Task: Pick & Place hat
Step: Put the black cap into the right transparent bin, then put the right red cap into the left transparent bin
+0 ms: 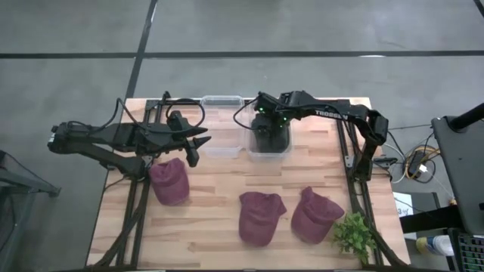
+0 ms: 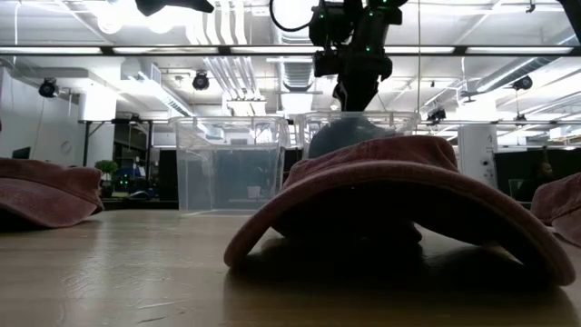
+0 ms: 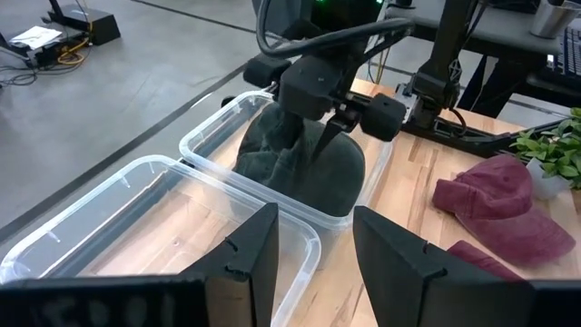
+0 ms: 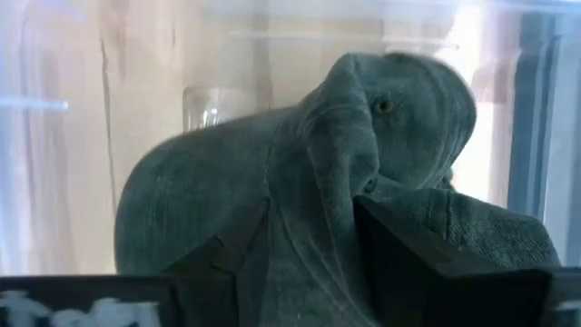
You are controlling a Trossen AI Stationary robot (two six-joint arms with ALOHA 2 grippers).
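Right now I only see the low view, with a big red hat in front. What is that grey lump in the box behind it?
Observer: A grey hat in the right bin. The right gripper is opening to let go of it.
Operator: Is the other box empty?
Observer: Yes, the left bin shows only bare wood through its floor. The left gripper hovers open at its edge, holding nothing.
Operator: Anything on the table that I'm missing?
Observer: A small green plant at the near right corner, beside the rightmost red hat.
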